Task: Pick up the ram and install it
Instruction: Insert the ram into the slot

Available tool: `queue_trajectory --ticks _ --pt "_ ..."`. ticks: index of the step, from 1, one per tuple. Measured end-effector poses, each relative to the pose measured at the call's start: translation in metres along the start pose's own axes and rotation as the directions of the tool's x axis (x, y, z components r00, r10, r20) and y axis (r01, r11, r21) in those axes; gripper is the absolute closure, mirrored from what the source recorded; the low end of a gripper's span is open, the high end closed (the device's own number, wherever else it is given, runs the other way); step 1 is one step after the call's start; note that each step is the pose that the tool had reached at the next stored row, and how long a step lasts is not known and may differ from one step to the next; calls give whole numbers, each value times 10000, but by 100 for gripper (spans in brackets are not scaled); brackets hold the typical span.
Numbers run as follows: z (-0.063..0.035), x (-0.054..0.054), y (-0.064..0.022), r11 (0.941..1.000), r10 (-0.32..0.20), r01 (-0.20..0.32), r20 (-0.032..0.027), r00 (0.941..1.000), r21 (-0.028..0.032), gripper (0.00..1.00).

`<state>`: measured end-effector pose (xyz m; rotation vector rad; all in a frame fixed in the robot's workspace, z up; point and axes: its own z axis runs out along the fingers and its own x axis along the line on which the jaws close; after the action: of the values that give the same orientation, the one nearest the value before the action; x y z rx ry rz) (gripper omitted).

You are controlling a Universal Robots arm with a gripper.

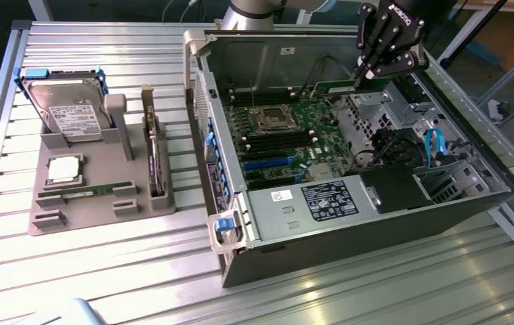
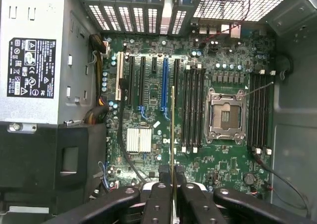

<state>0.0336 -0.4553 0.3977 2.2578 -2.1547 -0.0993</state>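
Note:
My gripper (image 1: 366, 77) hangs inside the open computer case (image 1: 347, 237), above the motherboard (image 1: 286, 139), and is shut on a ram stick (image 1: 334, 85), a narrow green board held level at the fingertips. In the wrist view the gripper (image 2: 172, 178) clamps the ram (image 2: 172, 125), which shows edge-on as a thin line above the motherboard (image 2: 148, 120), beside the black memory slots (image 2: 193, 110) next to the processor socket (image 2: 226, 116). The ram is apart from the board. A second ram stick (image 1: 85, 191) lies in the grey holder (image 1: 49, 223) at the exterior view's left.
The grey holder also carries a hard drive (image 1: 67, 108), a square silver processor (image 1: 64, 169) and an upright dark expansion card (image 1: 153, 152). Inside the case, the power supply (image 1: 329, 200) and drive cage with blue cables (image 1: 433, 145) crowd the near side. More memory slots (image 2: 260, 110) flank the socket.

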Motion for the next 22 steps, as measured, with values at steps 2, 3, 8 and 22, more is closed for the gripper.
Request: queue_trajectory --ticks 2,3,8,22 --pt "43 -14 28 10000 -1 1 17 10000 0 87" --pt "63 -16 36 10000 -1 1 22 10000 1 87" --pt "186 -19 89 10000 45 -45 24 10000 2 87" --pt "545 -72 346 10000 88 -88 25 10000 3 87"
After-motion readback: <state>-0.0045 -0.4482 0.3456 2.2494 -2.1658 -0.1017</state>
